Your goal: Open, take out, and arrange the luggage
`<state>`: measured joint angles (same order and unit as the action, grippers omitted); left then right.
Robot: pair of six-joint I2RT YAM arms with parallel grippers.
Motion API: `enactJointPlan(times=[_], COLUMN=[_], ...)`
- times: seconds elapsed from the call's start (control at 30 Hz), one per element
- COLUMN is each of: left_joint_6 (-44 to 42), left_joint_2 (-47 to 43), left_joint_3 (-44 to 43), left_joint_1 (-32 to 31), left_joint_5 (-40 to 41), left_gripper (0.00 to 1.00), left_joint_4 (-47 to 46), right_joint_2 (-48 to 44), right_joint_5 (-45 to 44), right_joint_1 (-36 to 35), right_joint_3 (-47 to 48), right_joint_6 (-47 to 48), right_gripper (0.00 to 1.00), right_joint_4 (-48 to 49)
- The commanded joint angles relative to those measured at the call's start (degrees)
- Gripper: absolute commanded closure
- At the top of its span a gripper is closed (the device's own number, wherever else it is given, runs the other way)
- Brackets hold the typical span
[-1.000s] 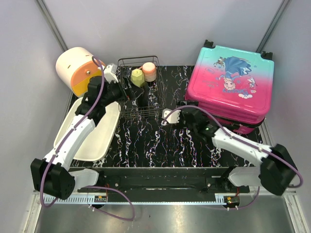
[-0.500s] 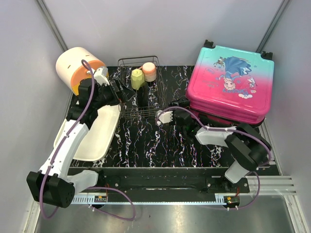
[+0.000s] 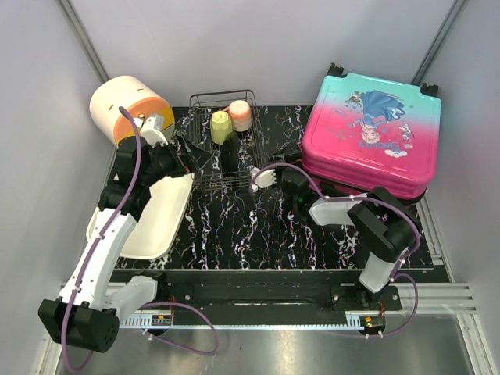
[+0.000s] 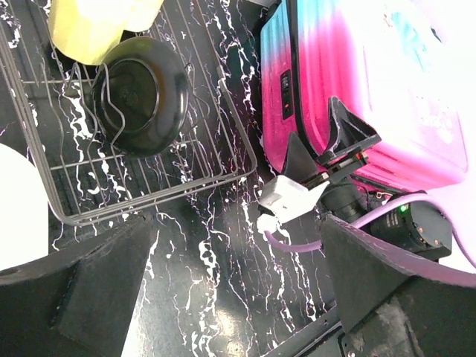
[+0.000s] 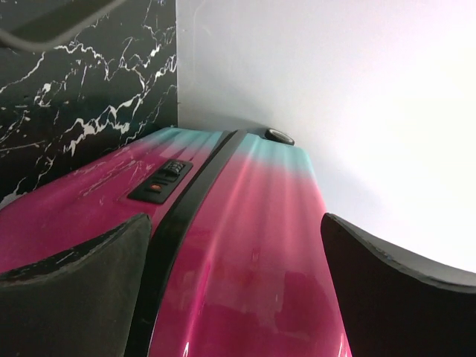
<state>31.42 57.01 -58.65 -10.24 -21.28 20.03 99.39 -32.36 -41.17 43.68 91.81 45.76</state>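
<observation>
I am judging the task to be at its very start. The luggage (image 3: 367, 137) is lying flat at the far right corner of the bench (image 3: 250, 234), printed lid facing up. Its two shells are sitting closed along the black zipper trim (image 5: 186, 201), so the opening step is not yet done. Nothing is showing of the inside, so taking out and arranging are both waiting on that.

I am holding my right tool (image 3: 291, 156) against the left side wall of the luggage, jaws spread wide and gripping nothing. In the right wrist view the pink side is filling the gap between my fingers, with the small lock (image 5: 165, 178) just up and to the left. I cannot tell whether the fingers are touching the shell or sitting just off it.

I am hovering my left tool (image 3: 191, 152) over the near left corner of the wire basket (image 3: 234, 183), beside the white tray (image 3: 156, 219). It too is released and empty. The basket is holding a yellow cup (image 3: 221, 125), a pink cup (image 3: 240, 115) and a black bowl (image 4: 141, 97). I cannot say whether they belong with the luggage.

What is left, as I am reading it: freeing the zipper or lock, lifting the lid, then emptying and setting things out.
</observation>
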Motion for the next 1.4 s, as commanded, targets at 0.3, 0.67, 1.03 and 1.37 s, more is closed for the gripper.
enactJointPlan(times=[0.3, 0.67, 1.03, 1.37], left_joint_6=[-0.39, -4.68, -30.98, -23.34], left_joint_2=[-1.29, 0.56, 3.45, 26.2], left_joint_3=[-0.41, 0.47, 1.87, 4.7], left_joint_1=[1.19, 1.19, -19.06, -43.89], left_joint_5=[-1.49, -5.79, -0.97, 9.76], left_gripper=[0.01, 0.01, 0.01, 0.1], left_joint_4=[-0.61, -5.43, -7.89, -46.88], right_joint_2=[-2.1, -8.42, -38.09, -57.73], right_joint_5=[4.41, 5.55, 21.44, 24.27], right_joint_1=[6.62, 7.86, 10.93, 20.41], right_joint_3=[19.68, 19.44, 27.25, 26.28], right_joint_6=[10.23, 1.99, -48.8, -75.72], right_gripper=[0.0, 0.0, 0.0, 0.0], right_joint_4=[2.59, -8.83, -72.23, -108.94])
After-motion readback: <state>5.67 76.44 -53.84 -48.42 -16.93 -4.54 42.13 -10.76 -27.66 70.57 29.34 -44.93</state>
